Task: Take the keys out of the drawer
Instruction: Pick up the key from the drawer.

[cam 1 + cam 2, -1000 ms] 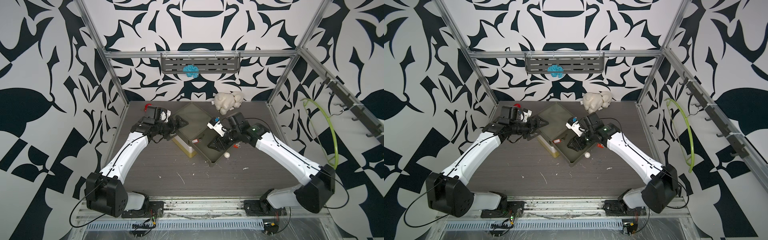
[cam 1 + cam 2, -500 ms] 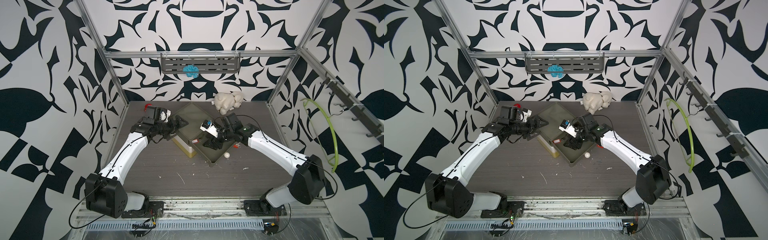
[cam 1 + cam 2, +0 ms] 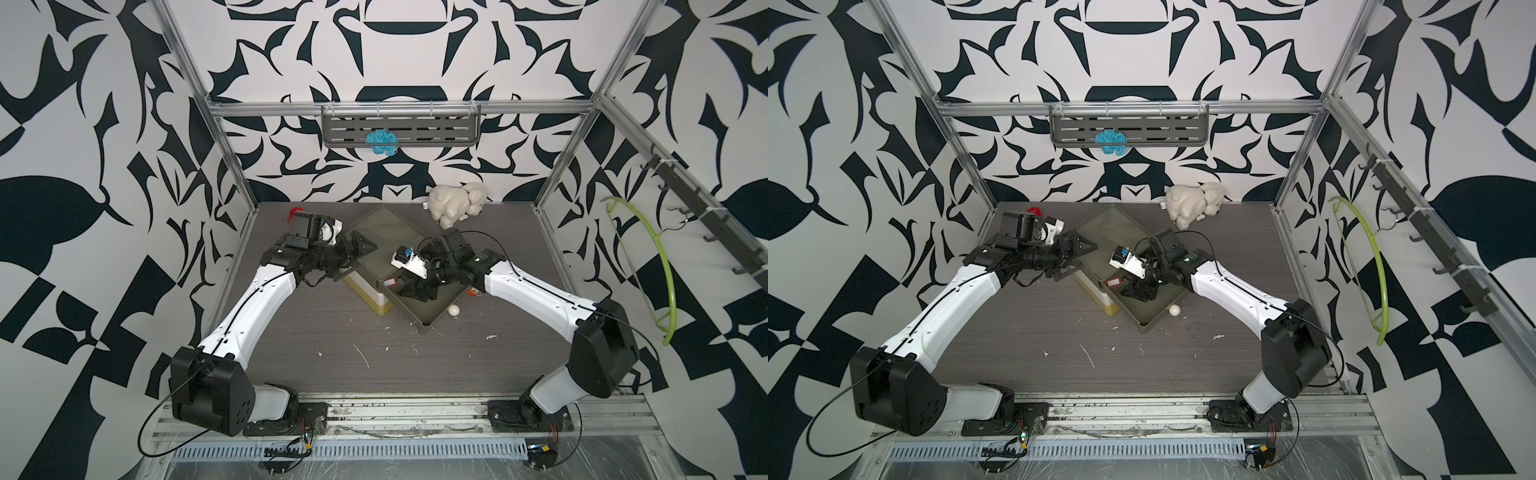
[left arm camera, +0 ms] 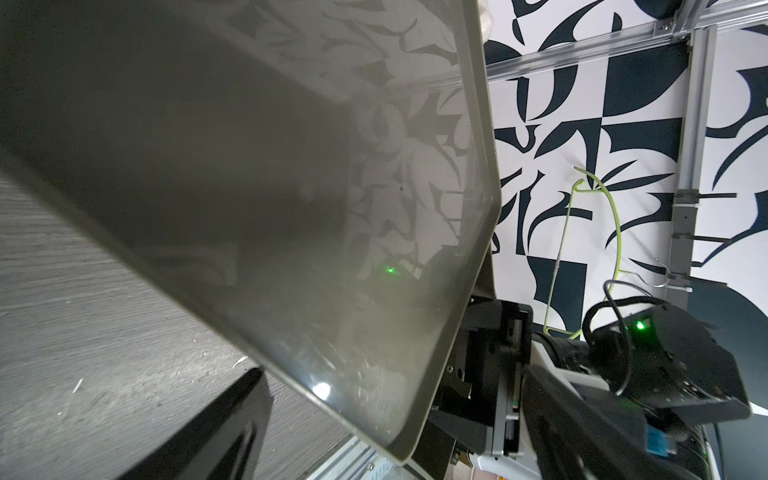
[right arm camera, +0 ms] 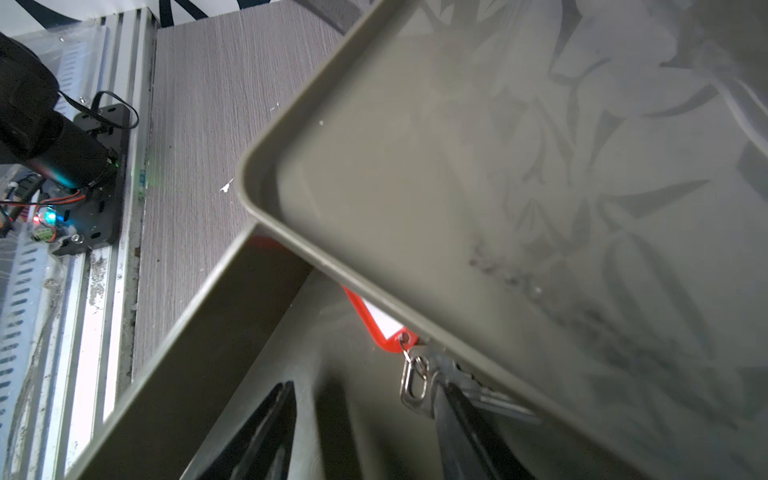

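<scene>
The drawer (image 3: 432,328) (image 3: 1150,325) is pulled out of an olive cabinet (image 3: 382,232) toward the front right. One of the keys, with a red tag (image 5: 380,326) (image 3: 390,282) and a metal ring (image 5: 413,378), lies at the drawer's inner end, partly under the cabinet's top (image 5: 498,187). My right gripper (image 5: 365,386) (image 3: 415,291) is inside the drawer and open, one finger (image 5: 461,419) touching the ring. My left gripper (image 3: 357,262) (image 3: 1079,262) stands open across the cabinet's left corner, one finger (image 4: 216,432) over the table.
A white ball (image 3: 454,310) lies by the drawer's right wall. A small red item with a ring (image 3: 473,294) sits under my right forearm. A white plush (image 3: 457,203) is at the back, a round red toy (image 3: 296,212) behind my left wrist.
My right gripper has moved left along the drawer toward the red-tagged key, still open. The left arm has stayed at the cabinet's corner.
</scene>
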Action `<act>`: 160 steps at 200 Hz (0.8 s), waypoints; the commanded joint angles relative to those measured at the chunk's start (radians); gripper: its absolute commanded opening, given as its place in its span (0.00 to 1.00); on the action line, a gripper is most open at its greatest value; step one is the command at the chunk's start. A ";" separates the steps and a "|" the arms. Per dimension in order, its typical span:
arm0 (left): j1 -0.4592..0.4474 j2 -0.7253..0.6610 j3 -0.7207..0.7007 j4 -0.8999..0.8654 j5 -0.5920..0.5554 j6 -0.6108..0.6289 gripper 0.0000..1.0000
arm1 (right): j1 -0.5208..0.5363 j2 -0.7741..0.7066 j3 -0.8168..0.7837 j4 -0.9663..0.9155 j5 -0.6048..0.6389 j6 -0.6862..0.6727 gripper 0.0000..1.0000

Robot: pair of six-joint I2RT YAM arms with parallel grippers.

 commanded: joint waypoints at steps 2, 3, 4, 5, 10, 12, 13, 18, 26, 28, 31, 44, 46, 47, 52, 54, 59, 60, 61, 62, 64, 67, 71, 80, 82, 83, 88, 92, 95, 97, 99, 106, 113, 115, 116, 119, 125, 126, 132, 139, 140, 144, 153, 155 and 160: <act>0.006 -0.025 -0.024 0.005 0.032 0.020 0.99 | 0.016 0.004 0.040 0.039 0.014 -0.034 0.59; 0.007 -0.025 -0.025 0.005 0.032 0.020 0.99 | 0.016 0.004 0.040 0.039 0.014 -0.035 0.59; 0.007 -0.025 -0.026 0.004 0.032 0.020 0.99 | 0.016 0.004 0.040 0.039 0.014 -0.035 0.59; 0.008 -0.026 -0.026 0.005 0.033 0.020 0.99 | 0.017 0.005 0.041 0.039 0.015 -0.037 0.59; 0.009 -0.026 -0.028 0.004 0.035 0.019 0.99 | 0.020 0.008 0.044 0.038 0.019 -0.040 0.59; 0.009 -0.027 -0.030 0.004 0.035 0.019 0.99 | 0.020 0.010 0.046 0.038 0.022 -0.042 0.59; 0.010 -0.028 -0.029 0.005 0.035 0.019 0.99 | 0.021 0.010 0.046 0.038 0.023 -0.044 0.59; 0.012 -0.030 -0.031 0.004 0.036 0.018 0.99 | 0.024 0.013 0.050 0.038 0.029 -0.046 0.59; 0.014 -0.031 -0.033 0.004 0.038 0.017 0.99 | 0.027 0.015 0.053 0.040 0.037 -0.050 0.59; 0.014 -0.032 -0.034 0.003 0.038 0.017 0.99 | 0.030 0.015 0.053 0.042 0.040 -0.051 0.59; 0.014 -0.033 -0.034 0.002 0.038 0.017 0.99 | 0.030 0.015 0.054 0.045 0.044 -0.051 0.59; 0.018 -0.037 -0.036 0.001 0.039 0.017 0.99 | 0.036 0.012 0.052 0.059 0.065 -0.056 0.59; 0.020 -0.037 -0.036 0.000 0.039 0.017 0.99 | 0.036 0.013 0.053 0.060 0.067 -0.058 0.59; 0.020 -0.037 -0.036 0.000 0.040 0.017 0.99 | 0.037 0.013 0.052 0.061 0.068 -0.059 0.59; 0.021 -0.039 -0.037 0.000 0.041 0.016 0.99 | 0.039 0.011 0.051 0.066 0.078 -0.062 0.60; 0.022 -0.039 -0.038 0.000 0.042 0.016 0.99 | 0.041 0.010 0.052 0.068 0.083 -0.063 0.59; 0.023 -0.040 -0.038 0.000 0.044 0.016 0.99 | 0.042 0.010 0.051 0.070 0.093 -0.067 0.59; 0.023 -0.040 -0.038 0.000 0.044 0.016 0.99 | 0.043 0.010 0.051 0.071 0.096 -0.068 0.59; 0.023 -0.040 -0.037 -0.001 0.044 0.017 0.99 | 0.043 0.010 0.050 0.071 0.097 -0.069 0.59; 0.023 -0.040 -0.037 -0.001 0.044 0.016 0.99 | 0.044 0.009 0.050 0.071 0.099 -0.070 0.60; 0.024 -0.041 -0.038 -0.002 0.044 0.017 0.99 | 0.044 0.009 0.050 0.073 0.104 -0.073 0.60; 0.025 -0.041 -0.038 -0.003 0.045 0.017 0.99 | 0.046 0.009 0.047 0.077 0.110 -0.075 0.59; 0.026 -0.040 -0.038 -0.004 0.045 0.017 0.99 | 0.047 0.008 0.044 0.085 0.119 -0.076 0.59; 0.029 -0.044 -0.039 -0.004 0.046 0.017 0.99 | 0.047 0.006 0.043 0.088 0.132 -0.081 0.59; 0.029 -0.044 -0.039 -0.004 0.047 0.017 0.99 | 0.047 0.008 0.044 0.087 0.136 -0.082 0.59; 0.030 -0.044 -0.039 -0.004 0.047 0.017 0.99 | 0.047 0.007 0.045 0.087 0.138 -0.082 0.60; 0.032 -0.045 -0.041 -0.006 0.048 0.017 0.99 | 0.047 0.007 0.046 0.082 0.146 -0.082 0.59; 0.032 -0.045 -0.041 -0.006 0.048 0.017 0.99 | 0.047 0.007 0.047 0.078 0.155 -0.084 0.60; 0.034 -0.046 -0.041 -0.007 0.048 0.017 0.99 | 0.047 0.006 0.046 0.078 0.161 -0.084 0.59; 0.034 -0.046 -0.041 -0.007 0.049 0.017 0.99 | 0.047 0.006 0.045 0.078 0.165 -0.085 0.59; 0.034 -0.046 -0.041 -0.006 0.049 0.017 0.99 | 0.047 0.004 0.043 0.080 0.168 -0.084 0.59; 0.035 -0.048 -0.042 -0.006 0.049 0.017 0.99 | 0.047 0.000 0.034 0.088 0.176 -0.089 0.59; 0.037 -0.048 -0.044 -0.007 0.049 0.017 0.99 | 0.047 -0.004 0.021 0.102 0.183 -0.094 0.60; 0.037 -0.048 -0.044 -0.006 0.050 0.017 0.99 | 0.047 -0.005 0.022 0.103 0.184 -0.094 0.60; 0.037 -0.048 -0.045 -0.006 0.050 0.017 0.99 | 0.047 -0.005 0.022 0.105 0.185 -0.094 0.60; 0.037 -0.048 -0.045 -0.006 0.050 0.016 0.99 | 0.047 -0.007 0.018 0.108 0.188 -0.094 0.61; 0.038 -0.048 -0.047 -0.006 0.051 0.016 0.99 | 0.047 -0.007 0.015 0.112 0.193 -0.094 0.61; 0.038 -0.049 -0.047 -0.006 0.051 0.016 0.99 | 0.047 -0.007 0.015 0.113 0.194 -0.094 0.61; 0.037 -0.048 -0.047 -0.006 0.052 0.016 0.99 | 0.047 -0.006 0.012 0.119 0.195 -0.094 0.61; 0.039 -0.050 -0.049 -0.007 0.052 0.016 0.99 | 0.047 -0.007 0.008 0.131 0.194 -0.092 0.62; 0.039 -0.051 -0.050 -0.006 0.052 0.016 0.99 | 0.047 -0.008 0.008 0.134 0.194 -0.092 0.62; 0.039 -0.051 -0.050 -0.007 0.052 0.016 0.99 | 0.047 -0.009 0.007 0.139 0.196 -0.091 0.62; 0.039 -0.049 -0.050 -0.006 0.052 0.016 0.99 | 0.047 -0.010 0.005 0.150 0.194 -0.088 0.62; 0.039 -0.049 -0.050 -0.007 0.052 0.016 0.99 | 0.047 -0.009 0.004 0.153 0.193 -0.088 0.62; 0.038 -0.049 -0.051 -0.007 0.053 0.016 0.99 | 0.047 -0.008 0.003 0.160 0.188 -0.088 0.63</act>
